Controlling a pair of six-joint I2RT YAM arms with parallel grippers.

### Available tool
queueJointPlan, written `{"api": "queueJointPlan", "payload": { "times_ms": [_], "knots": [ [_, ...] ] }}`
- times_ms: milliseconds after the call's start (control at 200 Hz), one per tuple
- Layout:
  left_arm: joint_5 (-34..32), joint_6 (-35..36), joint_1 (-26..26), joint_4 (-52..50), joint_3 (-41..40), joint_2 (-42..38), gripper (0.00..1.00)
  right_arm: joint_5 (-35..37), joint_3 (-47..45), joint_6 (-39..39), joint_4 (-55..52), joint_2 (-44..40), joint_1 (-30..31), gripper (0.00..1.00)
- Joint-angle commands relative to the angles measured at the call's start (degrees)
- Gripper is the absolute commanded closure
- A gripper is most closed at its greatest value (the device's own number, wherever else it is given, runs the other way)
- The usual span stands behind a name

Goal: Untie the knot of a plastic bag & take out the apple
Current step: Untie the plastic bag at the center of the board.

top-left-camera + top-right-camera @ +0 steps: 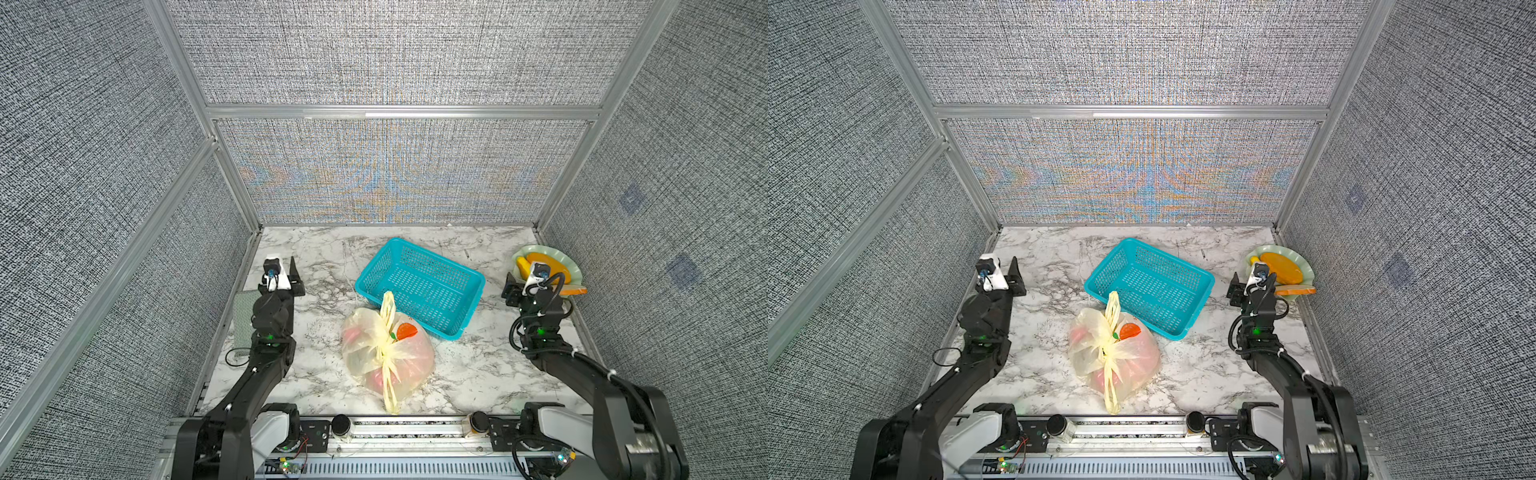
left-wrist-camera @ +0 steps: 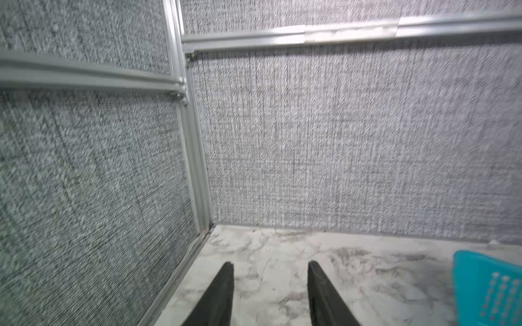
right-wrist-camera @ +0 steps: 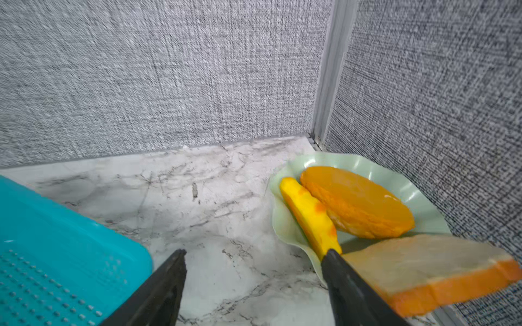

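The plastic bag lies in the middle of the marble table, pale yellow and translucent, with a red-orange shape and a green leaf showing on it. Its knot sits on top, with long handle loops running toward the back and toward the front edge. Reddish round shapes show through the plastic; which is the apple I cannot tell. My left gripper hovers at the far left, open and empty. My right gripper hovers at the far right, open and empty. Both are well away from the bag.
A teal mesh basket stands right behind the bag. A pale green plate with toy foods sits in the back right corner, a bread slice at its edge. A grey cloth lies by the left wall.
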Motion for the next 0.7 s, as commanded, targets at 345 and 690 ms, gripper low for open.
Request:
{"api": "queueJointPlan", "payload": {
  "times_ms": [345,690],
  "knots": [
    [21.84,-10.2,-15.2,-63.29,22.83,-5.33,0.71,-10.4,19.94,-3.07,-48.26,-9.49,33.87,0.35],
    [21.06,-15.91,-36.42,-75.82,21.54,-5.82,0.7,0.51,31.49,-5.7,-61.65,2.98,60.62,0.36]
  ]
}}
